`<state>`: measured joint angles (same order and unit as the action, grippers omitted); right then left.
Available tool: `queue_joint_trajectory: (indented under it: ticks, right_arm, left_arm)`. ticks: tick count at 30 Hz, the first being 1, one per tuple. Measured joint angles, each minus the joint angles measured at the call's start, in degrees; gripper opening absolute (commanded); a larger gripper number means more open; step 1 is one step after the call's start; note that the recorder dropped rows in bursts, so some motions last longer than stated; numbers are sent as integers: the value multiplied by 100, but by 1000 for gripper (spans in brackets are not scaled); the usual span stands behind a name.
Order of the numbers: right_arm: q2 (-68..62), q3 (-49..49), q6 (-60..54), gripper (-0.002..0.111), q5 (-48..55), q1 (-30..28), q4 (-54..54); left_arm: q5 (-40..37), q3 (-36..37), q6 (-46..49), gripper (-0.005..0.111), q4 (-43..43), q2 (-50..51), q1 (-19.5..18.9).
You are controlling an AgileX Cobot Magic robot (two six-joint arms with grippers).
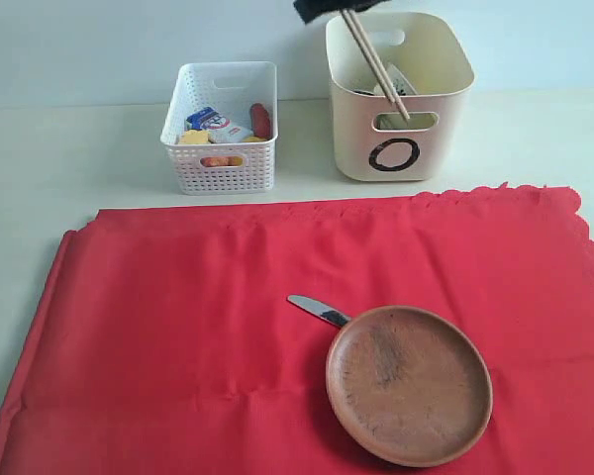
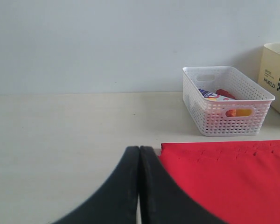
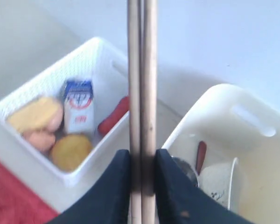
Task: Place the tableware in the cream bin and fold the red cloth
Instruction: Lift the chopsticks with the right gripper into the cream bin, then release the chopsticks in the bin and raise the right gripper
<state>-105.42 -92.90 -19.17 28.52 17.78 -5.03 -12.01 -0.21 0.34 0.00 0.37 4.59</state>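
Observation:
My right gripper is shut on the two wooden chopsticks, pinched side by side. In the exterior view that gripper hangs at the top edge over the cream bin, and the chopsticks slant down across its front rim. Inside the bin lie the pale flower-print bowl and the steel cup. The brown clay plate rests on the red cloth, which lies spread flat. My left gripper is shut with nothing in it, held well above the table.
A white perforated basket left of the bin holds the milk carton, a sausage and yellow food. A metal knife lies on the cloth beside the plate. A red-handled utensil stands in the bin.

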Motion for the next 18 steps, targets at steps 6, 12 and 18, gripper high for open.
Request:
queue_joint_trajectory:
  ticks: [6,12,18]
  right_arm:
    - [0,0,887,0,-1200,-382,-133]
    - [-173,0,1030,0,-2105,-509,-144]
    - [-737,0,1040,0,-2583,-675,-144]
  left_arm:
    - [0,0,0,0,0,0,0]
    - [0,0,0,0,0,0,0]
    - [0,0,0,0,0,0,0]
